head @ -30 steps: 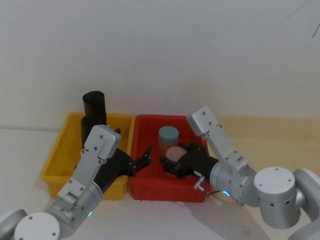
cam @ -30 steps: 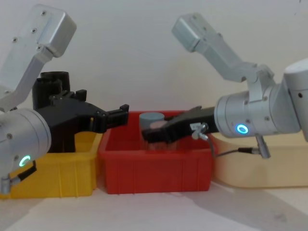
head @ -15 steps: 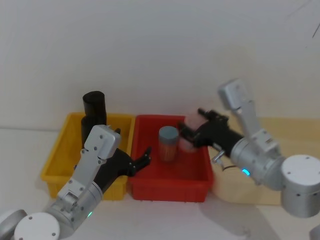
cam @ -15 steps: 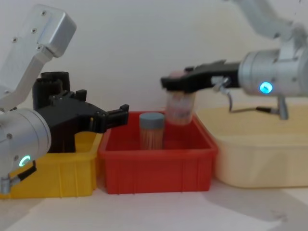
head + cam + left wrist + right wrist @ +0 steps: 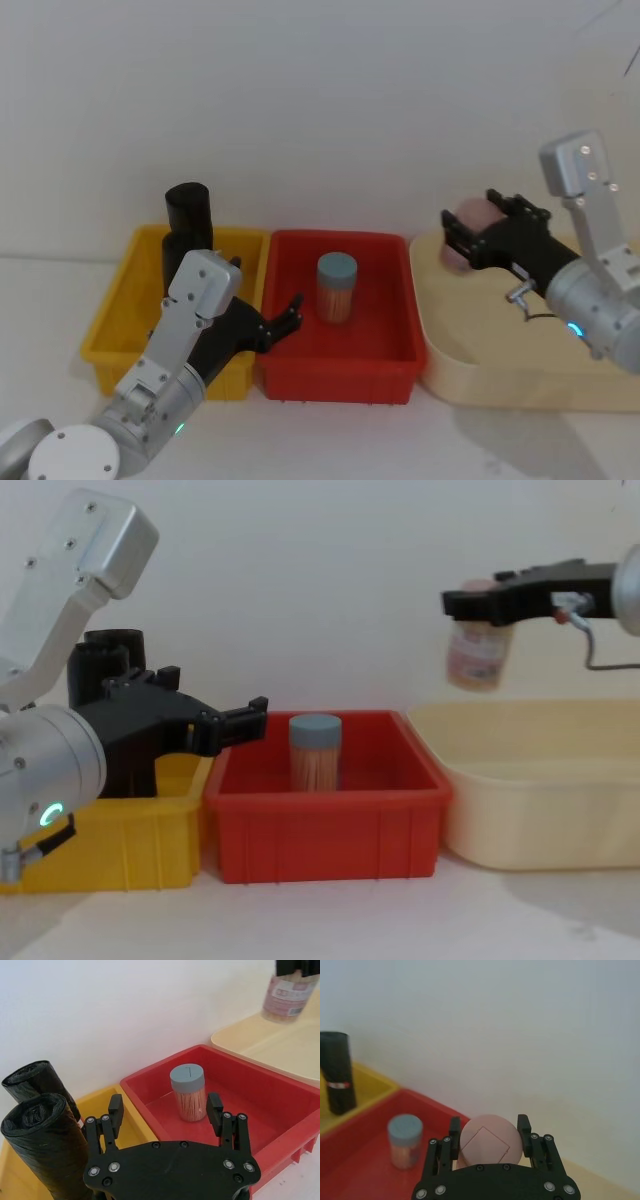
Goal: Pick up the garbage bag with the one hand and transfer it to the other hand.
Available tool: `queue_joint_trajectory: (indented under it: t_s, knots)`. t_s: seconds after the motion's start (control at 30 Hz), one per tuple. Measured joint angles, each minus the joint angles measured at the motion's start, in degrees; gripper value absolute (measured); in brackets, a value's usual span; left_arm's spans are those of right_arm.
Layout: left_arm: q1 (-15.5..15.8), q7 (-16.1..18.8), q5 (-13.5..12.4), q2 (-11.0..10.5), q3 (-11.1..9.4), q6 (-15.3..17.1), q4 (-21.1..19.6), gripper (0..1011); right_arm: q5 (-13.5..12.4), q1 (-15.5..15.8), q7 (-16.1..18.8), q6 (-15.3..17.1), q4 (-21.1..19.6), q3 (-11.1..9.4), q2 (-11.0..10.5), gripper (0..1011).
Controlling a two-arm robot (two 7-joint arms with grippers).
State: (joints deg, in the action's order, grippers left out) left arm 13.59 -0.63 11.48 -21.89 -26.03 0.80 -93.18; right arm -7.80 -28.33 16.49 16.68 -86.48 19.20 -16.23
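Left pincer (image 5: 245, 720) hangs over the seam between the yellow bin (image 5: 110, 845) and red bin (image 5: 320, 830), holding nothing. Black rolls (image 5: 112, 640) stand in the yellow one right behind it. A grey-lidded jar (image 5: 315, 752) sits in the red bin. Right pincer (image 5: 470, 602) is up high, clamped on a pink-lidded jar (image 5: 477, 655) above the cream tray's (image 5: 540, 800) left end.

right gripper (image 5: 488, 1123) | pink-lidded jar (image 5: 477, 660) lifted from red bin (image 5: 320, 840) | now apparently over cream tray (image 5: 540, 810)
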Motion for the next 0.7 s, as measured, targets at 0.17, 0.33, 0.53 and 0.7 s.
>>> queue_joint_trajectory:
  t_s: [0.17, 0.33, 0.53, 0.7]
  knots:
    - [0.00, 0.00, 0.00, 0.00, 0.00, 0.00, 0.00, 1000, 0.22, 0.79, -0.11, 1.25, -0.10, -0.75, -1.04, 671]
    - [0.00, 0.00, 0.00, 0.00, 0.00, 0.00, 0.00, 1000, 1.00, 1.58, -0.07, 2.69, 0.78, -1.08, -2.23, 693]
    - [0.00, 0.00, 0.00, 0.00, 0.00, 0.00, 0.00, 1000, 1.71, 2.18, 0.09, 3.65, 1.66, -1.26, -3.19, 884]
    - [0.00, 0.00, 0.00, 0.00, 0.00, 0.00, 0.00, 1000, 2.07, 2.50, 0.22, 4.18, 2.14, -1.35, -3.71, 983]
